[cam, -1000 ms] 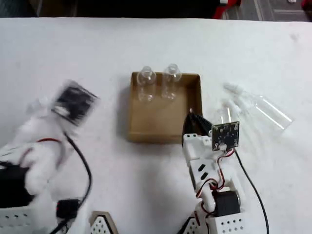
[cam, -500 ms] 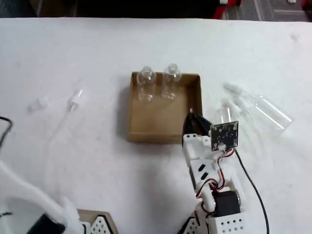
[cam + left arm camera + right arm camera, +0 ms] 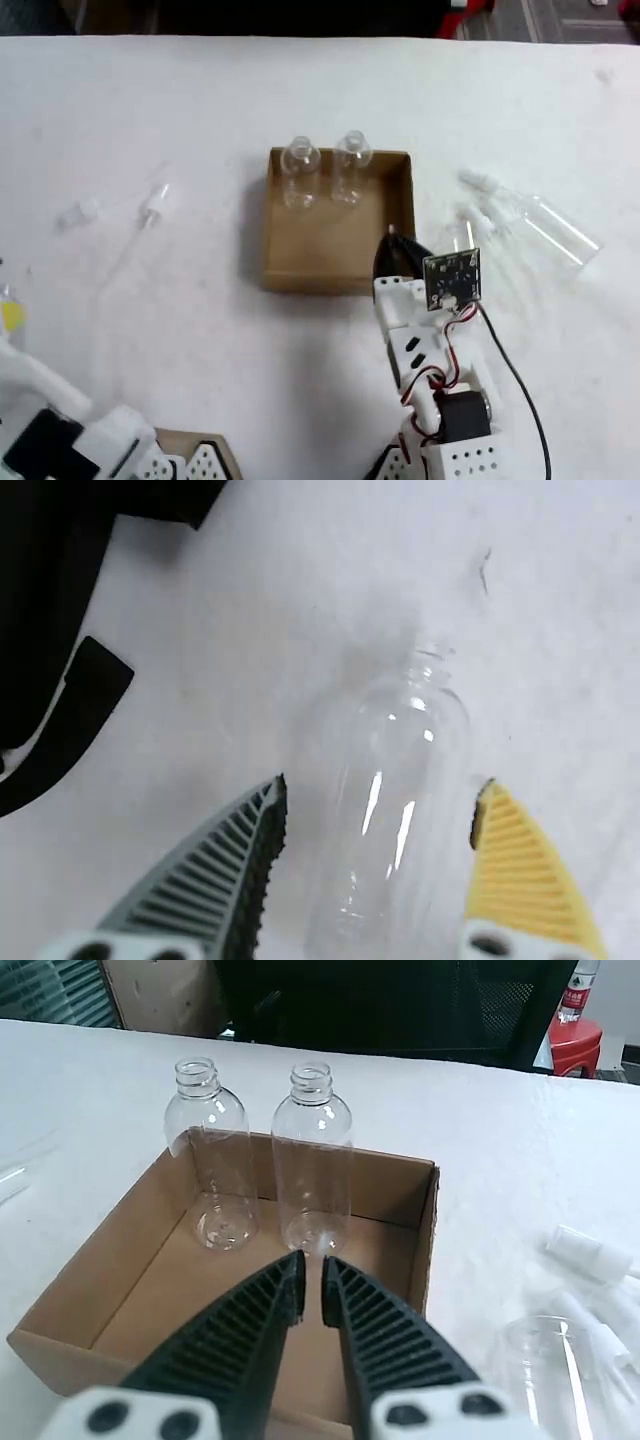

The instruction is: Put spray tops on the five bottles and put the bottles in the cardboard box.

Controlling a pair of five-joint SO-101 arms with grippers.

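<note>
Hardly begun: two topless bottles (image 3: pixel 300 172) upright at the far wall of the cardboard box (image 3: pixel 338 285), a third bottle (image 3: pixel 400 780) inside the spread left gripper (image 3: pixel 380 790), right gripper (image 3: pixel 311 1270) pressed together, empty, above the near wall, spray tops (image 3: pixel 153 203) loose on the table (image 3: pixel 200 100), none fitted.

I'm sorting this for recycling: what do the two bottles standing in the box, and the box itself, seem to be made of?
Bottles: probably clear plastic, glossy; the box wall shows through them and they carry bright glints, though glass can't be ruled out. Box: brown cardboard, matte, with raw cut edges.
</note>
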